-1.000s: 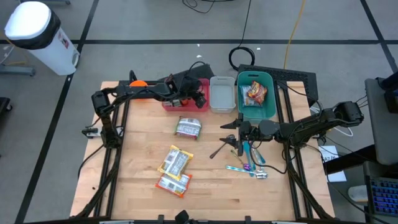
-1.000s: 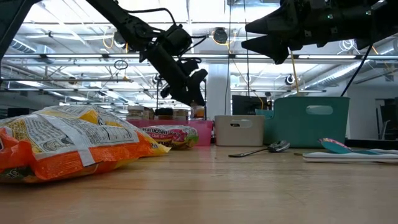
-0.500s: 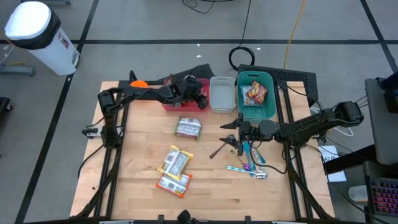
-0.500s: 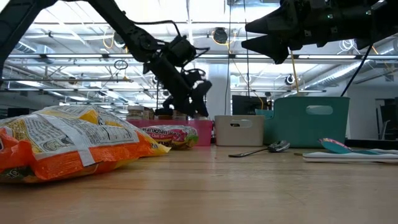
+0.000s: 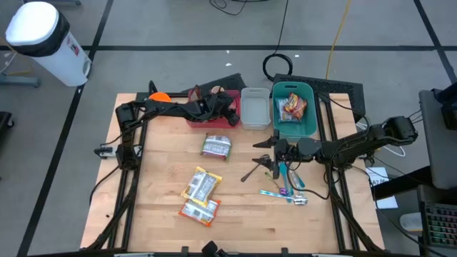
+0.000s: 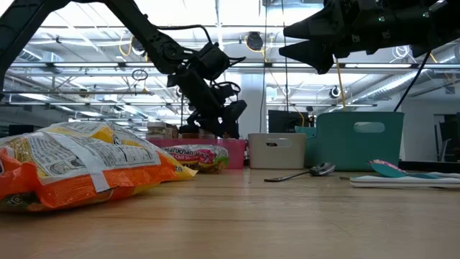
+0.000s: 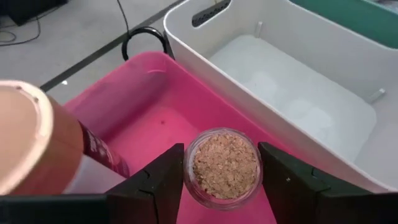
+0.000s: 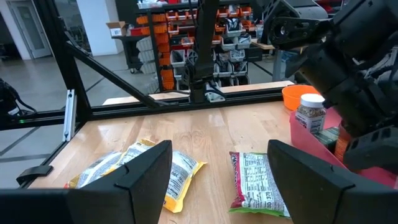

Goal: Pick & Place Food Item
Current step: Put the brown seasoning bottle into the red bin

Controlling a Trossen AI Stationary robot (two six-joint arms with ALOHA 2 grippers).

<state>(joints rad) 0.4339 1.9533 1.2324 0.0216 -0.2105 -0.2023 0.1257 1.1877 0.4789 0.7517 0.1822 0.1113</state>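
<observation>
The left gripper (image 7: 221,186) hangs over the pink bin (image 7: 155,106), fingers loosely around a small jar of flakes (image 7: 225,167); whether it grips, I cannot tell. The right gripper (image 5: 270,152) waits, spread, empty.

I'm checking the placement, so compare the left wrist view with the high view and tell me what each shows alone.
Left wrist only: a small jar of brown crumbs between the left gripper's fingers, above the pink bin's floor, and a brown bottle beside it.

High only: the right gripper open above the utensils, the teal bin holding a snack bag, and three packets on the table.

Both: the pink bin and the white bin.
</observation>
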